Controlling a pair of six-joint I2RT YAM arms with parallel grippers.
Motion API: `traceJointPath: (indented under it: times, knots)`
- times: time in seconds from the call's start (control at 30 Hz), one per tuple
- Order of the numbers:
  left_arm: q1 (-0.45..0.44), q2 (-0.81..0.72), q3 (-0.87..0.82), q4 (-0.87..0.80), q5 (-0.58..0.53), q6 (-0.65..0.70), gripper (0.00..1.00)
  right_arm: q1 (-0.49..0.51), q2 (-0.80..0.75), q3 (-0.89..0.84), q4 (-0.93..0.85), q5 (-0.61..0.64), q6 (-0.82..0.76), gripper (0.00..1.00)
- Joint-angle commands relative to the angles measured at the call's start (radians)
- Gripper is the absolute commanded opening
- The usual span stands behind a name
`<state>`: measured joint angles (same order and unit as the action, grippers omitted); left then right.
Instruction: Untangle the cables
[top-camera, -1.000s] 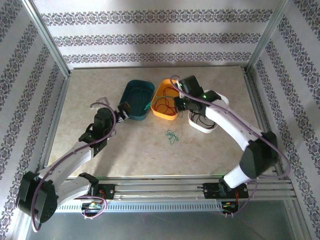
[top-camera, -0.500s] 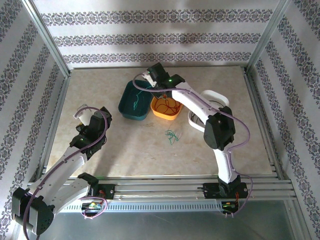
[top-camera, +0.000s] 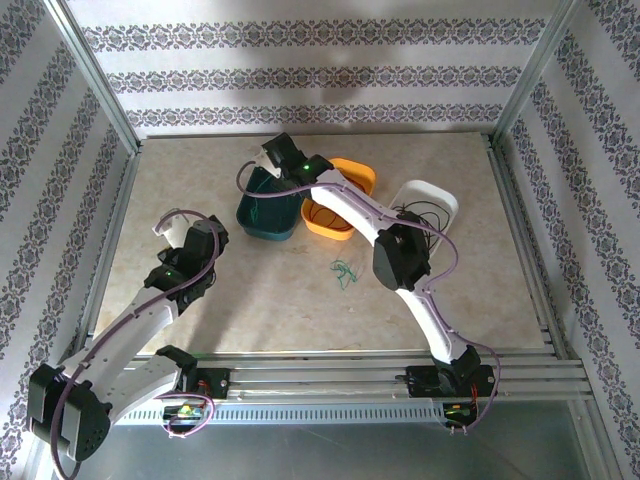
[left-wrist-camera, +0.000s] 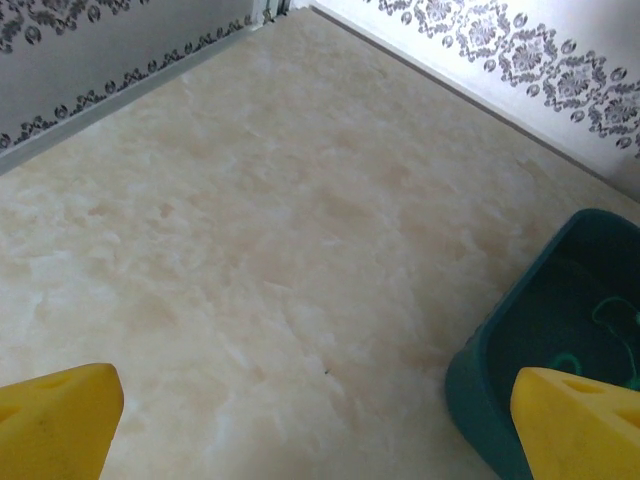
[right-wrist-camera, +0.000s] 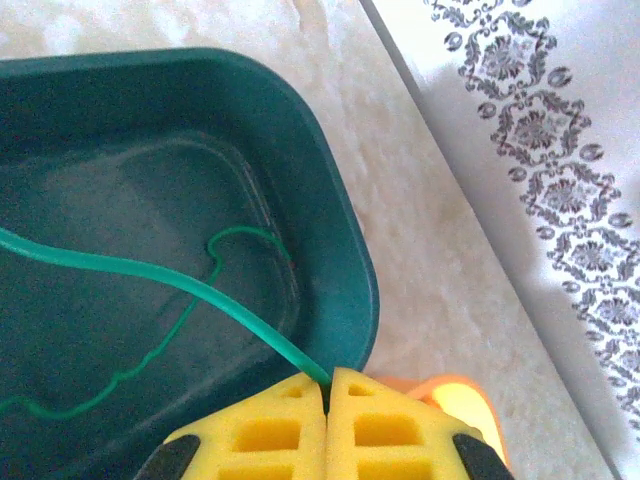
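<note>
My right gripper (right-wrist-camera: 327, 378) is shut on a green cable (right-wrist-camera: 150, 275), which runs from the yellow pads down into the teal tray (right-wrist-camera: 350, 240) and lies in loose curves on its floor. From above, that gripper (top-camera: 272, 160) hangs over the far end of the teal tray (top-camera: 262, 222). A red cable (top-camera: 325, 212) lies in the orange tray (top-camera: 358, 175). A black cable (top-camera: 415, 215) lies in the white tray (top-camera: 435, 195). A small green cable (top-camera: 345, 272) rests on the table. My left gripper (left-wrist-camera: 320, 430) is open over bare table, left of the teal tray (left-wrist-camera: 500, 350).
The three trays stand side by side at the middle back of the table. My right arm's elbow (top-camera: 400, 255) rises just in front of the white tray. Metal frame posts and patterned walls close in the table on three sides.
My right gripper swung left from the orange tray to above the teal tray, trailing the green cable. The left gripper drew back from the teal tray to the left.
</note>
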<state>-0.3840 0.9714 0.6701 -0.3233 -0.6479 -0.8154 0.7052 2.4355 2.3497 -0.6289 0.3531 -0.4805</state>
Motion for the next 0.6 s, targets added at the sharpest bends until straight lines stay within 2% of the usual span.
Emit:
traceJointPath:
  times: [0.0, 0.03, 0.1, 0.13, 0.33, 0.47, 0.57]
  knots:
    - [0.012, 0.016, 0.037, -0.003, 0.032, 0.03, 0.99, 0.014, 0.046, 0.056, 0.037, 0.024, -0.031, 0.0]
    - [0.011, 0.02, 0.039, 0.002, 0.037, 0.038, 0.99, 0.015, 0.052, 0.059, 0.048, 0.024, -0.019, 0.01]
    - [0.011, 0.026, 0.042, 0.021, 0.055, 0.056, 0.99, 0.014, 0.053, 0.063, 0.058, 0.013, 0.018, 0.24]
    - [0.012, 0.03, 0.042, 0.038, 0.071, 0.071, 0.99, 0.014, 0.048, 0.062, 0.06, -0.002, 0.048, 0.3]
    - [0.01, 0.102, 0.049, 0.146, 0.244, 0.168, 0.99, 0.004, -0.075, -0.017, 0.095, -0.113, 0.244, 0.33]
    - [-0.03, 0.136, 0.034, 0.26, 0.367, 0.232, 1.0, -0.004, -0.241, -0.205, 0.139, -0.142, 0.345, 0.34]
    - [-0.094, 0.15, 0.02, 0.344, 0.424, 0.333, 1.0, -0.02, -0.415, -0.429, 0.191, -0.173, 0.428, 0.34]
